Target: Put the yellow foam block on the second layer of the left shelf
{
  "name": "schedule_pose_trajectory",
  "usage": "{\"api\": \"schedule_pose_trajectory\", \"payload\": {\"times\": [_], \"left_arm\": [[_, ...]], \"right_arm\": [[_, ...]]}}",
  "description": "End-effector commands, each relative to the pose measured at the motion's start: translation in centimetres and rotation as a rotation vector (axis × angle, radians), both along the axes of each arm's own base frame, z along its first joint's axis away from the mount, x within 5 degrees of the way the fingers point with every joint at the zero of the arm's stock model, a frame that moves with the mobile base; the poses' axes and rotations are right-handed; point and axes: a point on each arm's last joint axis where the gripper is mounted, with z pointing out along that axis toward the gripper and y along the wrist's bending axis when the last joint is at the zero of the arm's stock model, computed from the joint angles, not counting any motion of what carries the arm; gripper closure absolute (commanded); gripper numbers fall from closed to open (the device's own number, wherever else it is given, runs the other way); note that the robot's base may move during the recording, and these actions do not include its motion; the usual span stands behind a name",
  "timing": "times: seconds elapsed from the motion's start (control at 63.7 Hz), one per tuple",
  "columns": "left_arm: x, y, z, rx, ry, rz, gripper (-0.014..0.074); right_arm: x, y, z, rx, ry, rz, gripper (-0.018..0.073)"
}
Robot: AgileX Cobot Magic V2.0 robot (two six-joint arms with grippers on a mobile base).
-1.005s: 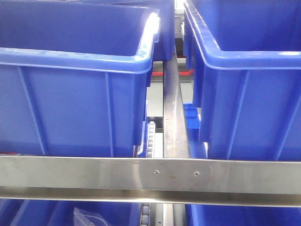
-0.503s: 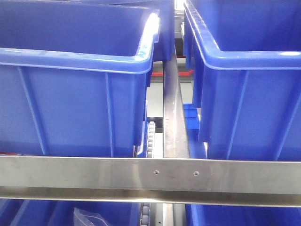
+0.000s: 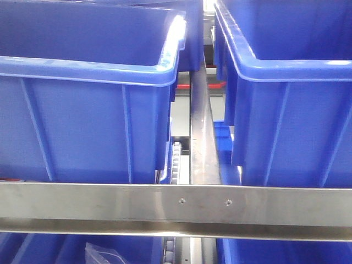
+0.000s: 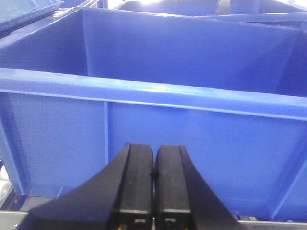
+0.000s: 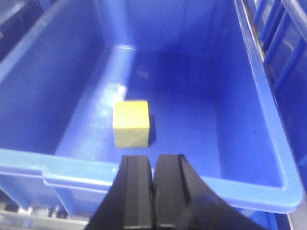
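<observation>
The yellow foam block point(image 5: 131, 123) lies on the floor of a blue bin point(image 5: 259, 191) in the right wrist view, near the bin's front wall. My right gripper point(image 5: 153, 165) is shut and empty, just outside and above the bin's front rim, in line with the block. My left gripper point(image 4: 154, 155) is shut and empty, facing the outer front wall of another blue bin point(image 4: 192, 93). The block does not show in the front view, and neither gripper shows there.
In the front view two blue bins point(image 3: 82, 110) point(image 3: 291, 99) stand side by side on a steel shelf, split by a metal divider rail point(image 3: 202, 143). A steel crossbar point(image 3: 176, 206) runs across the front. More blue bins and a plastic bag point(image 3: 107, 254) sit on the layer below.
The front view has shifted by only a few pixels. Nothing else has visibly moved.
</observation>
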Motion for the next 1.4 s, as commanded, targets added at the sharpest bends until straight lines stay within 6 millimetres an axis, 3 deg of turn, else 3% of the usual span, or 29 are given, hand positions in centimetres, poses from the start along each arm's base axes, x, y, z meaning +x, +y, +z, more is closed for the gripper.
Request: {"api": "schedule_pose_trajectory", "payload": {"times": [0.0, 0.361, 0.534, 1.382], "left_arm": [[0.1, -0.1, -0.1, -0.014, -0.054, -0.01, 0.046], [0.1, -0.1, -0.1, -0.014, -0.054, -0.01, 0.046], [0.1, -0.1, -0.1, -0.014, -0.054, -0.01, 0.046], [0.1, -0.1, -0.1, -0.014, -0.054, -0.01, 0.046]], "right_arm": [[0.0, 0.0, 0.8, 0.02, -0.133, -0.015, 0.0503], [-0.9, 0.1, -6.8, 0.067, -0.373, -0.045, 0.0503], [-0.9, 0.1, -9.5, 0.118, -0.425, -0.038, 0.0503], [-0.9, 0.1, -9.5, 0.121, -0.422, -0.039, 0.0503]]}}
